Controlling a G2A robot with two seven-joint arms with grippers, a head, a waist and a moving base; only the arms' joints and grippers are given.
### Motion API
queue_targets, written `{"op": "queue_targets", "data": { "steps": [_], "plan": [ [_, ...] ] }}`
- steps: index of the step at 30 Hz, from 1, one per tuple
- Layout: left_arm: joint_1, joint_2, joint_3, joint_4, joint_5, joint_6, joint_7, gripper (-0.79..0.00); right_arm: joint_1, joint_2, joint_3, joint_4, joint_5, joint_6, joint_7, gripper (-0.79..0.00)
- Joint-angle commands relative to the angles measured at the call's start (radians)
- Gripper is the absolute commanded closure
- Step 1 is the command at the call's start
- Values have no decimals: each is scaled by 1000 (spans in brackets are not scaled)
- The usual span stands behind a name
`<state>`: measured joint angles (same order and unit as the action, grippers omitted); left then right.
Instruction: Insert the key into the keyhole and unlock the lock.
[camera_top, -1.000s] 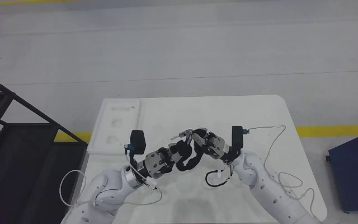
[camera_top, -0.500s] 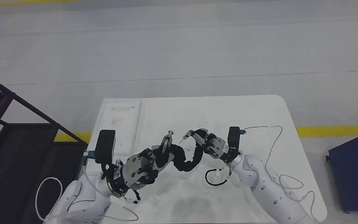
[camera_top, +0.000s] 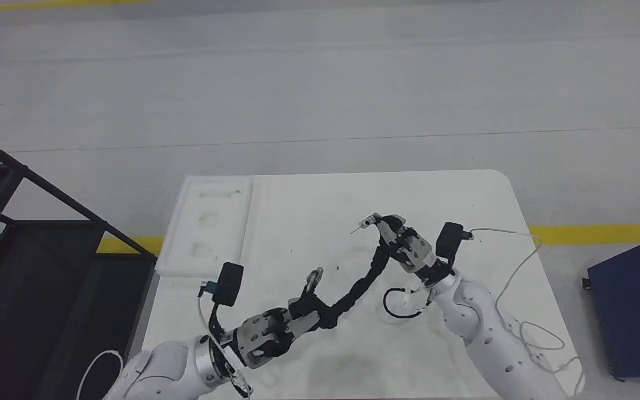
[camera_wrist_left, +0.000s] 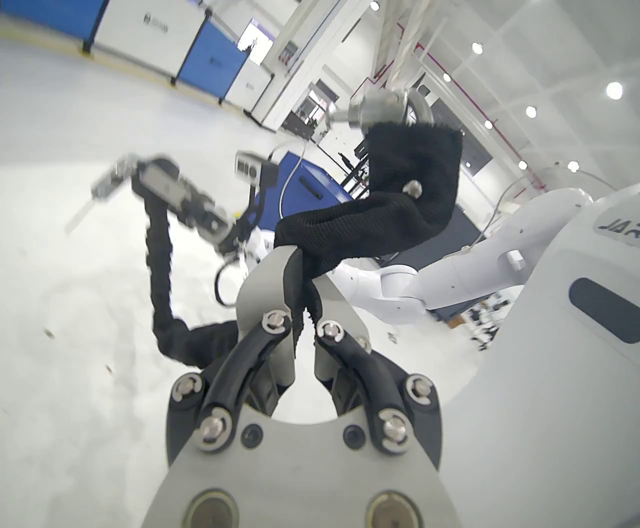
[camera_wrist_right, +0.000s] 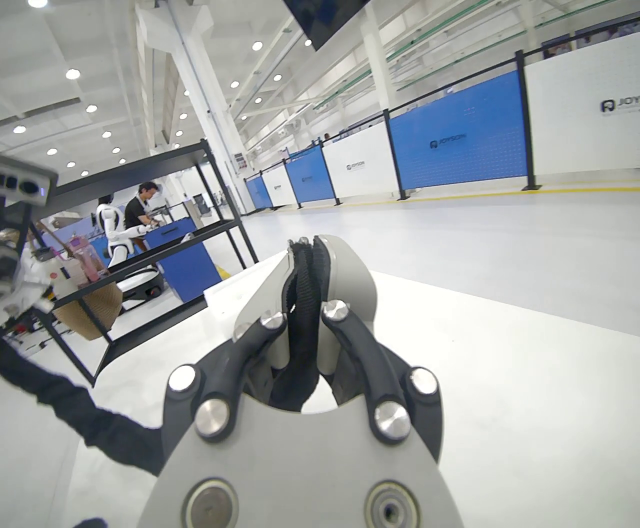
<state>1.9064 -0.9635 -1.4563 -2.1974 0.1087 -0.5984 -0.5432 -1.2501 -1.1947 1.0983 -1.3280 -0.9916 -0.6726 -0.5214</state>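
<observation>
The left hand (camera_wrist_left: 300, 269) is clamping its two fingers tight on the black woven sleeve of the cable lock (camera_wrist_left: 350, 225), and the fabric is bunching between the pads. Just past the grip the sleeve is folding upward and ending in the metal lock head (camera_wrist_left: 380, 107), which is standing clear above the fingertips. The left wrist view is giving that detail close up. The top view is placing the left hand (camera_top: 306, 314) high over the near part of the tabletop (camera_top: 470, 200), with the lock head (camera_top: 313, 277) showing as a small bright piece just beyond it.

From there the cable lock (camera_top: 350, 288) is arcing across the tabletop to the right hand (camera_top: 380, 222), which is sitting farther from the robot. The right wrist view is showing the right hand (camera_wrist_right: 306, 250) pressed shut on a strip of the same black fabric, with more of the sleeve (camera_wrist_right: 75, 415) trailing off beside it. Seen from the left wrist camera, the right hand (camera_wrist_left: 107, 177) is carrying a thin pale key (camera_wrist_left: 77, 220) that is poking out past its fingertips. From above, the key (camera_top: 355, 229) is pointing roughly toward the lock head but is well apart from it.

A white tray (camera_top: 210, 225) is lying along the tabletop's left edge, and a black rack (camera_top: 50, 260) is standing beside it.
</observation>
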Motion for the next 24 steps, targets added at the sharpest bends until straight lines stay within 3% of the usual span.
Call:
{"op": "queue_targets", "data": {
  "steps": [1,6,9,13,21,22,23,24],
  "plan": [
    [-3,2,12,24,0,17,-44,0,-18,3,22,-14,3,15,-11,0],
    [-24,-1,74,102,30,64,-71,0,-66,12,73,-66,-17,31,-36,0],
    [-59,-5,140,178,-15,151,-119,0,-91,18,99,-91,-38,34,-38,0],
    [-178,-18,224,273,75,214,-125,0,-109,18,111,-97,-44,47,-33,0],
    [-407,-61,389,477,294,274,6,0,-112,7,87,-110,-8,59,-28,0],
    [-433,-67,399,496,325,307,30,-354,-109,5,83,-112,-6,58,-25,0],
    [-455,-72,413,502,366,339,53,-785,-107,4,79,-113,-2,57,-23,0],
    [-473,-77,426,497,384,346,70,-785,-103,3,76,-114,-2,57,-20,0]
  ]
}}
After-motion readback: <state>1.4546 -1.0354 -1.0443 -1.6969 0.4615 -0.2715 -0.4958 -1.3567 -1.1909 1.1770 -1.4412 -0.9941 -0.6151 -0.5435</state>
